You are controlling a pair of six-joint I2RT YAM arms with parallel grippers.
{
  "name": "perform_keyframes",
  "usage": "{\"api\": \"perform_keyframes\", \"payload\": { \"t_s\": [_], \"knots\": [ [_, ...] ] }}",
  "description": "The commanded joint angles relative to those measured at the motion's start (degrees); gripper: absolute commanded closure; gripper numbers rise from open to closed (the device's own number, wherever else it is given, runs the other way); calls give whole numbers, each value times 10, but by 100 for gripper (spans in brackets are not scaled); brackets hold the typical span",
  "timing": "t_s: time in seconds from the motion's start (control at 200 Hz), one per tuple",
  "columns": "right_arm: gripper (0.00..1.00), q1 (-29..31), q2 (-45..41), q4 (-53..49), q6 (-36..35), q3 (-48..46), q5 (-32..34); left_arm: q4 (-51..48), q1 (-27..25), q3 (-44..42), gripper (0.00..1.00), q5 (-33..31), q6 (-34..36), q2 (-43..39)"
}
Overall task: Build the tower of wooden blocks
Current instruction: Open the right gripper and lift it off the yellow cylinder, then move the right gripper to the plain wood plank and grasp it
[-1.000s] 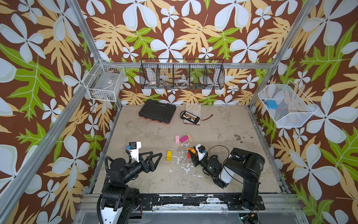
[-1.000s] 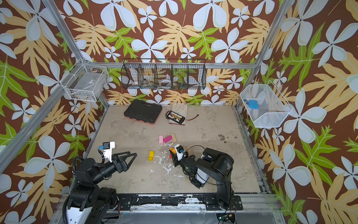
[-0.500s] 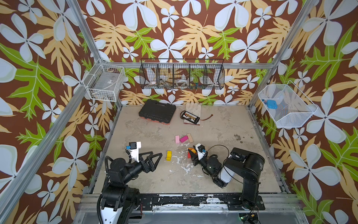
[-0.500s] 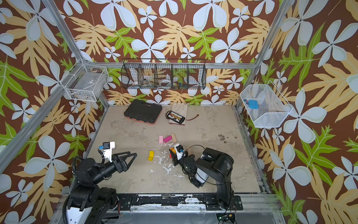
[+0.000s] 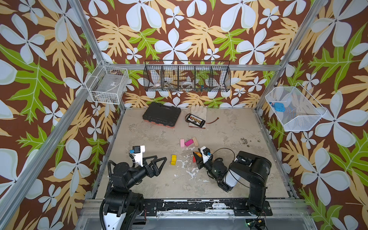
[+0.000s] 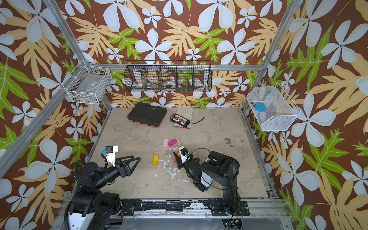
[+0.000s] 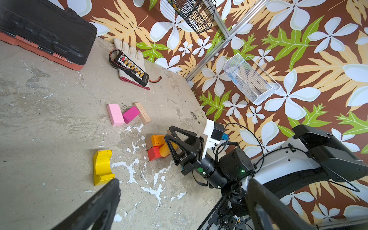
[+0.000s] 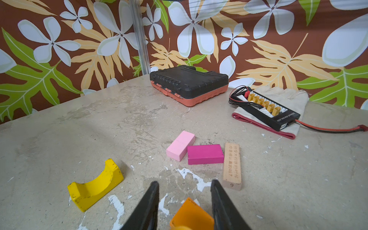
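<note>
A red block (image 7: 153, 154) and an orange block (image 7: 157, 139) sit close together at the middle of the table as a low cluster. My right gripper (image 5: 196, 156) (image 7: 168, 132) (image 8: 185, 182) is low over them, part open over a yellow-orange cylinder (image 7: 163, 150). The orange block (image 8: 192, 217) shows between its fingers. A yellow arch (image 5: 173, 160) (image 8: 95, 187) lies to the left. Farther back lie a pink bar (image 5: 182, 143), a magenta bar (image 5: 188, 142) and a plain wood bar (image 5: 195, 141). My left gripper (image 5: 159, 157) (image 7: 182, 180) hovers open and empty, left of the arch.
A black tool case (image 5: 161, 116) and a glove with a connector board (image 5: 196, 119) lie at the back of the table. Wire baskets hang on the walls: a white one (image 5: 108, 86) at left, a black one (image 5: 187, 76) at the back, another white one (image 5: 294, 108) at right.
</note>
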Motion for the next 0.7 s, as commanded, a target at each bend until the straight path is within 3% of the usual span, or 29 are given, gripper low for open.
{"api": "perform_keyframes", "payload": {
  "t_s": [0.0,0.285,0.49,0.696],
  "knots": [
    [58,-2,4,1,-1,5,3,14,-1,-2,0,5,-2,-1],
    [58,-4,3,-5,-3,9,2,14,0,-2,0,5,-3,-1],
    [36,-1,-34,-16,8,-3,-14,14,-1,-2,0,4,-3,1],
    [31,3,-169,-94,56,-56,4,14,-1,-2,0,4,-3,0]
  ]
}}
